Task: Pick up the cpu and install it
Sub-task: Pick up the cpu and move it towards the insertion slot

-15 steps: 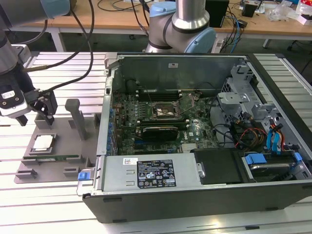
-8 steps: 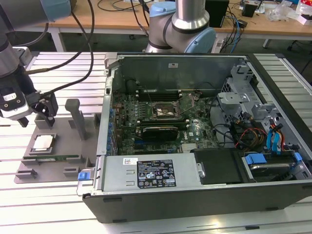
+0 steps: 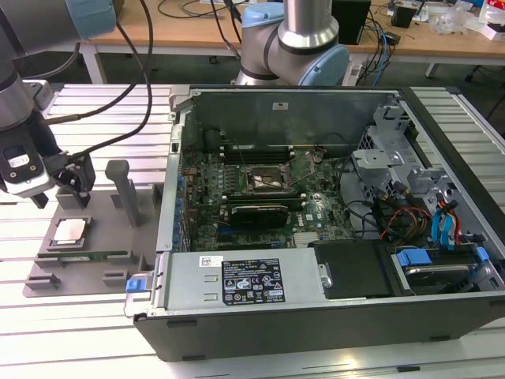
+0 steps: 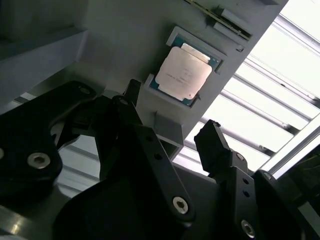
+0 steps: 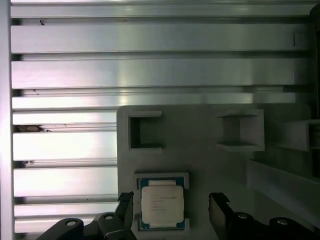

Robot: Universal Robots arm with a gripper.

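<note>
Fingers [image 4: 142,137]: black, spread wide, nothing between them, nearest the lens in both wrist views.
Gripper [image 4: 171,107]: hangs over the grey tray [image 3: 95,272], apart from everything on it.
Cpu [image 5: 161,202]: small flat square, pale silvery top plate with faint print, thin dark blue-green rim around it.
Cpu place: lies flat in a raised-rim pocket of the tray, outside the case [image 3: 316,316], on the exterior view's left.
First wrist view: looks straight down; gripper [image 5: 171,200] with one fingertip on each side of the chip, a gap on both sides; two open-sided blocks on the tray [image 5: 200,145]; bright slatted table [image 5: 150,70] past the tray's edge.
Second wrist view: slanted look at the cpu [image 4: 184,72]; catches the pocket's walls and an end of the memory stick [image 4: 215,17] past it.
Exterior view: whole layout; gripper [image 3: 76,188] above the cpu [image 3: 69,230], memory stick [image 3: 87,254] just beside the pocket, open case with the socket [image 3: 271,180] well apart from the chip.
Edges: pocket rim close around all four sides of the chip.
Open room: bare tray around the pocket; upright post [image 3: 122,189] between the gripper and the case wall; tray near that wall.
</note>
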